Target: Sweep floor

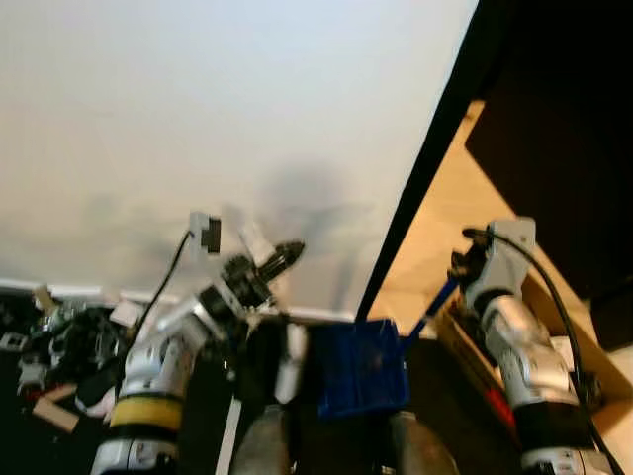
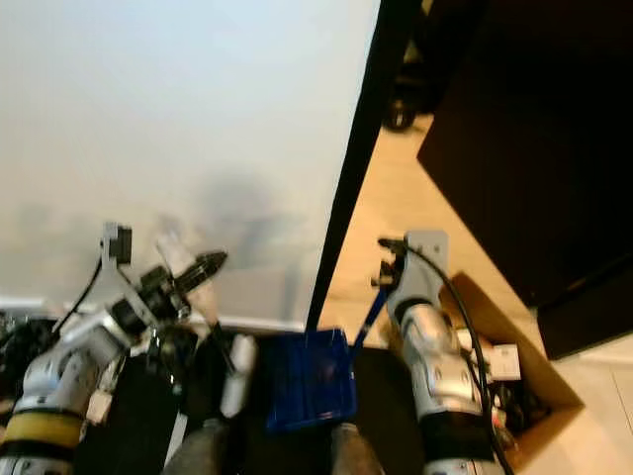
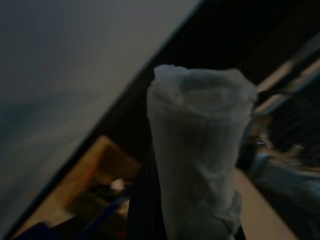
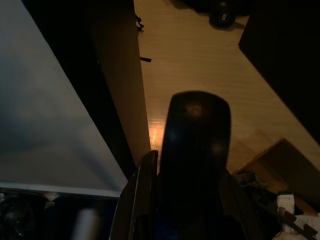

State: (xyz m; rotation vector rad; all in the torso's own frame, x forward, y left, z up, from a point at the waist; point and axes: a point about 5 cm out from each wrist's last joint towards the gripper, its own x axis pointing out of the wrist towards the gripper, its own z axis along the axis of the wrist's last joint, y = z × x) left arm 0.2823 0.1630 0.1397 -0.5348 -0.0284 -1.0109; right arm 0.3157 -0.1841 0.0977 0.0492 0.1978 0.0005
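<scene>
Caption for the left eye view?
Right gripper holds a blue dustpan by its handle; left gripper raised near the white wall.

Both arms raised in front of torso, forearms angled up and forward. Left gripper [image 1: 280, 257] points up and toward the robot's right, fingers closed around a pale, cloth-wrapped handle [image 3: 200, 150] whose end sticks up above the fingers. Right gripper [image 2: 381, 275] sits at the top of the blue dustpan handle [image 2: 368, 317], wrist bent down toward it, fingers clamped on the grip.
</scene>
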